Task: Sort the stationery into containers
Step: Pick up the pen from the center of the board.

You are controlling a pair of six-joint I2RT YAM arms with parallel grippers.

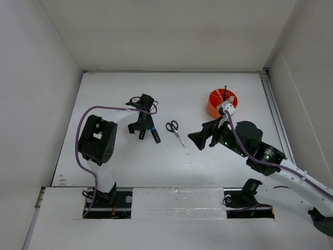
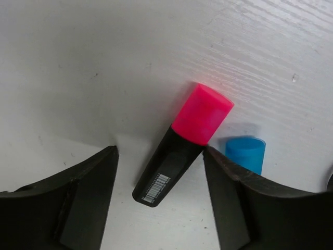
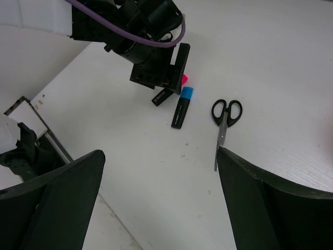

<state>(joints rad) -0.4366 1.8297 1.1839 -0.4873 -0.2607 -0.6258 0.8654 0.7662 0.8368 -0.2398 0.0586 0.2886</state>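
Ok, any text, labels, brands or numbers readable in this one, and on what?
Pink highlighter: white barcode sticker near its base; bars show, any digits too small to read.
Blue highlighter, scissors, cup: no text visible.
Nothing else legible.

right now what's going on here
The left gripper is down at the table, jaws open either side of the pink highlighter, not yet closed on it. The blue highlighter lies beside it. The right gripper hangs open and empty near the scissors. The orange organiser holds a dark pen.
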